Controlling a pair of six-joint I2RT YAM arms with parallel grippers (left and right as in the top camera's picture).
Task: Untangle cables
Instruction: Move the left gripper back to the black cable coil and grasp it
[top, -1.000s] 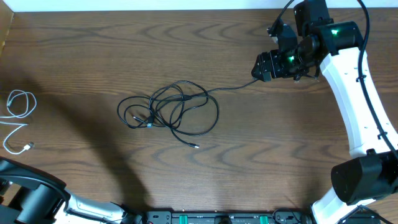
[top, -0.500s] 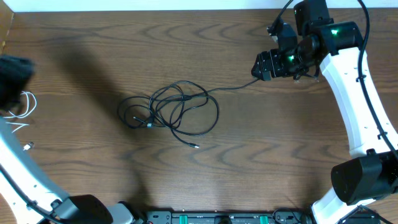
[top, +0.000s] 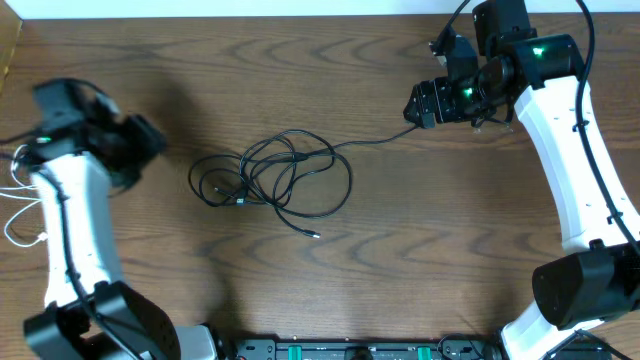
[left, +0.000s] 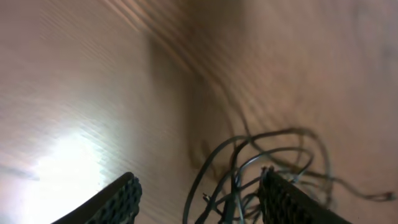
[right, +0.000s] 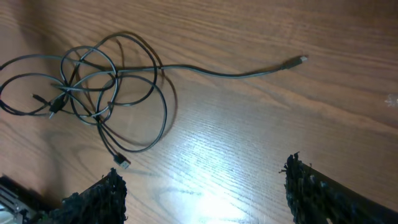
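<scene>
While both claws hang released with nothing between their pads, the step in hand looks like choosing a first hold on the bunch of thin black cables (top: 270, 180). The bunch lies in overlapping loops near the middle of the dark brown wood-grain table (top: 330, 50). One long black strand (right: 230, 73) runs out of the bunch towards the right claw (right: 202, 186) and ends in a small pale-tipped plug (right: 301, 59) lying free on the wood, so that end is probably the easiest place to start. The right claw should come down with its pads astride the strand just behind the plug, close only once the cord sits between them, then draw it away low and slowly. The left claw (left: 200, 186) hovers beside the left side of the bunch. It would do best to pin an outer loop there, away from the crowded crossings at the centre, so the whole mass does not slide along. A quick pull would likely tighten the knot. The thin white cable (top: 40, 238) lies well apart at the left edge, partly hidden by the left arm, and needs no attention yet.
</scene>
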